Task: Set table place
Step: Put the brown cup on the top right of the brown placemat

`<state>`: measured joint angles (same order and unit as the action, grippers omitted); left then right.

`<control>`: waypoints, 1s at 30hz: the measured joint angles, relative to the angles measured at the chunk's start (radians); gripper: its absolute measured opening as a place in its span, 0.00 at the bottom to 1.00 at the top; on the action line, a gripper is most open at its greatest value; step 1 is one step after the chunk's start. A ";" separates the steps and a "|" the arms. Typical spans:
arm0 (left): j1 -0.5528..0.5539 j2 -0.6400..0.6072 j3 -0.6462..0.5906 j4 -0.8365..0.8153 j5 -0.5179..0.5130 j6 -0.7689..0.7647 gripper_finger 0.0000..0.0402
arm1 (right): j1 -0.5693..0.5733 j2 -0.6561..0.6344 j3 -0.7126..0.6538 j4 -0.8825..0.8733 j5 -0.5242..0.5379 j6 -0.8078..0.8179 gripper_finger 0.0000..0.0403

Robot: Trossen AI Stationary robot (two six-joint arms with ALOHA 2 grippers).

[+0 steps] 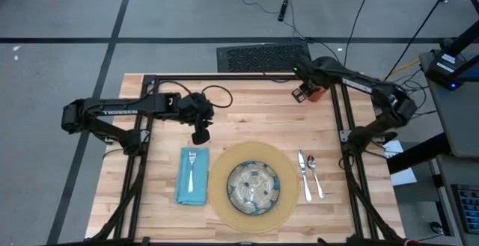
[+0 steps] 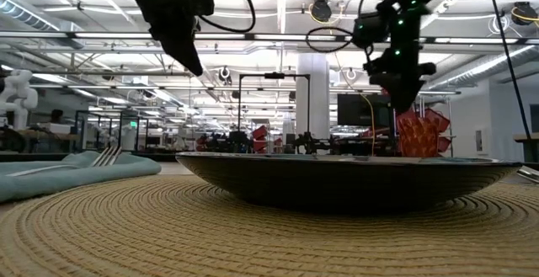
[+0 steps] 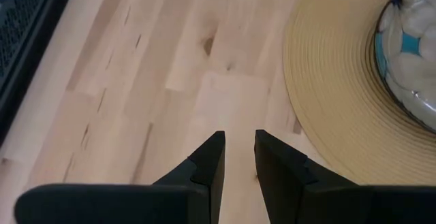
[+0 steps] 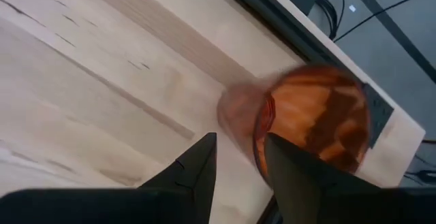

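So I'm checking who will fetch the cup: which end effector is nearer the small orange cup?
Right. The right end effector is right at the small orange cup near the table's far edge; the left end effector hovers far off, beyond the teal napkin.

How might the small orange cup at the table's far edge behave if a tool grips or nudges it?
The orange cup looks translucent, thin plastic, so probably light and easily shoved. Its faceted wall may aid grip. Near the table edge, a push could tip it off.
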<state>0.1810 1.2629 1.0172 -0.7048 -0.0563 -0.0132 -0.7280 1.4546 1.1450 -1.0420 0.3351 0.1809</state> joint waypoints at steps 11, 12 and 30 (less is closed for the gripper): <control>-0.040 0.000 0.000 -0.016 0.001 0.013 0.16 | -0.021 0.148 0.103 -0.014 0.034 -0.043 0.29; -0.043 0.000 0.000 -0.017 0.001 0.019 0.16 | -0.028 0.148 0.103 -0.024 0.034 -0.040 0.29; -0.058 0.000 0.000 -0.012 0.001 0.022 0.16 | -0.085 0.149 0.101 -0.133 -0.054 -0.009 0.27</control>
<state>0.1227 1.2629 1.0176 -0.7167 -0.0555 0.0090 -0.8134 1.6032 1.2459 -1.1745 0.2810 0.1720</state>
